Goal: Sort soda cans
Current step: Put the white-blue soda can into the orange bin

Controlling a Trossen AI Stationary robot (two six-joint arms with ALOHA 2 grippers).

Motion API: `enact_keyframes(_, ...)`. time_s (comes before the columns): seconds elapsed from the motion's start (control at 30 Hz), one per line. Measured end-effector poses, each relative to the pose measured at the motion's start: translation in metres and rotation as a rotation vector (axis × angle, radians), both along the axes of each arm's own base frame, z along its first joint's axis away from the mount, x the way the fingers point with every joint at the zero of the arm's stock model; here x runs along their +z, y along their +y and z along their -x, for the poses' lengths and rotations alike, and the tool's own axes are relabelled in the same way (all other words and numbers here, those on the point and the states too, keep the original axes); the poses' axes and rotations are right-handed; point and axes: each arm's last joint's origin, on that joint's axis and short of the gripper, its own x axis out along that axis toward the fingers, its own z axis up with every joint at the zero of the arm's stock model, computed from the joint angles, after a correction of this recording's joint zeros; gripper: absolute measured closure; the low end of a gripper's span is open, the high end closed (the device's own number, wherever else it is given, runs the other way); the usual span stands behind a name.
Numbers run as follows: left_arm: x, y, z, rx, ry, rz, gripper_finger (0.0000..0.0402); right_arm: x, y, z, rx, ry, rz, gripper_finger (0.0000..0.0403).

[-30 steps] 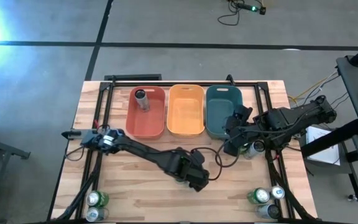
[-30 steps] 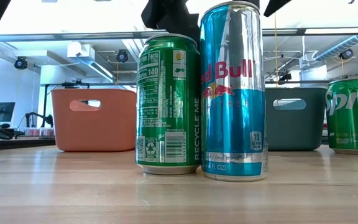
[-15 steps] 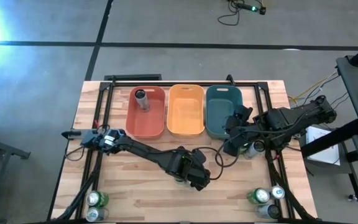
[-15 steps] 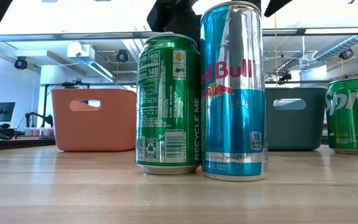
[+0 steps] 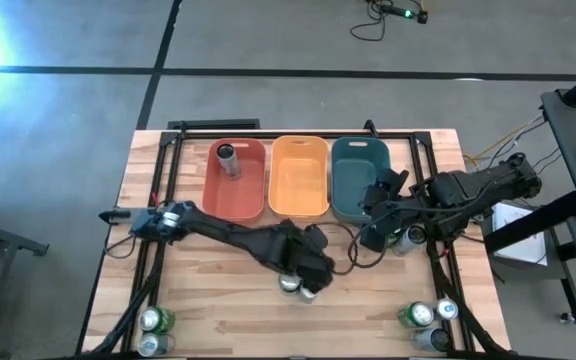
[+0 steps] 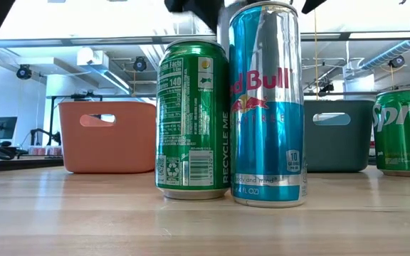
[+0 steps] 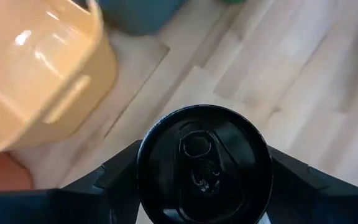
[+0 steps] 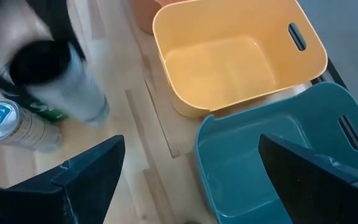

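Left gripper (image 7: 204,186) at mid-worktop (image 5: 218,310), jaws pinching a black-topped can (image 7: 204,165) just near of the yellow tub (image 5: 298,178). Right gripper (image 8: 185,186) hangs by the teal tub (image 5: 353,175), jaws spread. Green can (image 6: 193,117) and blue can (image 6: 265,103) stand touching.

Four views: overhead, table-level, two wrist-mounted.
Overhead straight down on whole table (image 5: 168,310); low one level, very near two cans, sharing red tub (image 6: 109,135) and teal tub (image 6: 337,135); wrists close, downward.
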Motion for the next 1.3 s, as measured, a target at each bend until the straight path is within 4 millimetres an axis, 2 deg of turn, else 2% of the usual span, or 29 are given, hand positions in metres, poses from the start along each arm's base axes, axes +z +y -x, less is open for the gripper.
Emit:
enact_keyframes(0.1, 0.038, 0.01, 0.023, -0.04, -0.049, 0.019, 0.0163, 0.0, 0.0, 0.0, 0.012, 0.003, 0.009, 0.0037)
enact_keyframes(0.17, 0.053, 0.017, 0.034, -0.058, -0.054, 0.007, 0.0163, 0.0, 0.0, 0.0, 0.02, 0.006, 0.014, 0.0037)
enact_keyframes(0.27, 0.065, 0.033, 0.05, -0.031, -0.022, -0.027, 0.0163, 0.001, 0.0, 0.0, 0.016, 0.003, 0.012, 0.0037)
enact_keyframes(0.4, 0.089, 0.074, 0.076, 0.158, -0.019, -0.166, 0.0163, 0.001, 0.0, 0.0, 0.001, -0.006, 0.004, 0.0037)
enact_keyframes(0.53, 0.099, 0.104, 0.085, 0.316, -0.088, -0.17, 0.0163, 0.001, 0.0, 0.0, -0.005, -0.008, 0.0, 0.0037)
enact_keyframes(0.73, 0.086, 0.136, 0.106, 0.507, -0.049, -0.18, 0.0163, 0.001, 0.0, 0.0, -0.021, -0.013, -0.015, 0.0037)
enact_keyframes(0.83, 0.066, 0.146, 0.116, 0.603, -0.003, -0.169, 0.0163, 0.001, 0.0, 0.0, -0.006, -0.009, -0.005, 0.0037)
enact_keyframes(1.0, 0.036, 0.153, 0.137, 0.832, -0.037, -0.111, 0.0163, 0.001, 0.0, -0.001, 0.013, -0.004, 0.008, 0.0037)
enact_keyframes(1.17, 0.005, 0.155, 0.139, 0.975, -0.139, -0.057, 0.0163, 0.001, 0.0, -0.001, 0.013, -0.008, 0.007, 0.0037)
enact_keyframes(1.3, -0.014, 0.164, 0.136, 1.061, -0.157, -0.069, 0.0163, 0.003, 0.001, -0.006, 0.034, -0.05, 0.01, 0.0037)
